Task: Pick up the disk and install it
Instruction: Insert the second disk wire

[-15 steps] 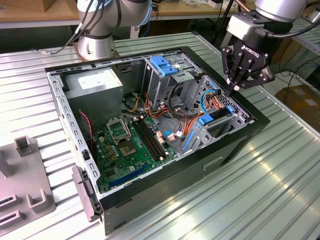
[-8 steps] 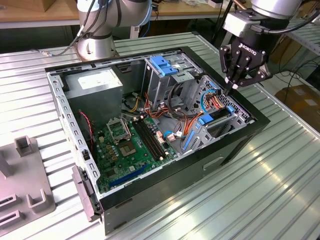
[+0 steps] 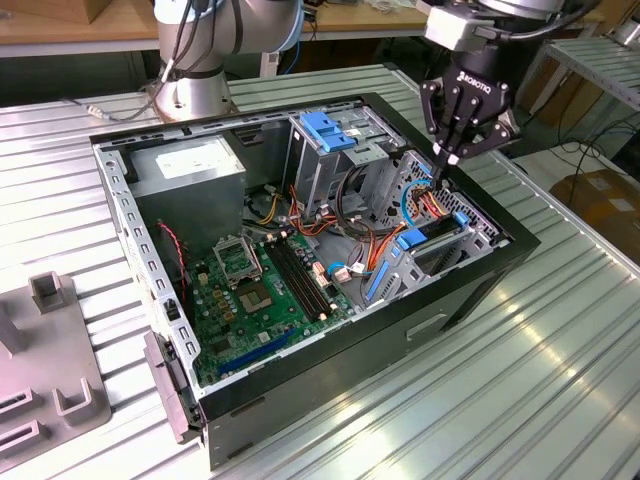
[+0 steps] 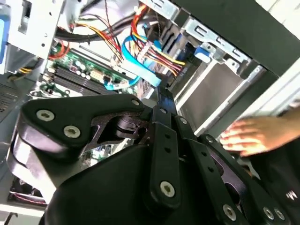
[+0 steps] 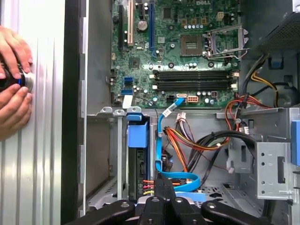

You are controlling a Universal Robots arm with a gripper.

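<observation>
Blue-railed disk sat upright in the computer case's bay beside the cables. Gripper, fingers closed together and empty, hovered just above it.

White brand print on hand body; white logo on motherboard; nothing else legible.

The computer case is black outside, with bare grey metal inside. Its motherboard is green with black memory slots. A bright blue bracket tops the grey drive cage. The cables run red, orange, yellow and black, beside a light blue flat cable. The gripper is black. The surface is silver, ribbed in parallel stripes.
</observation>
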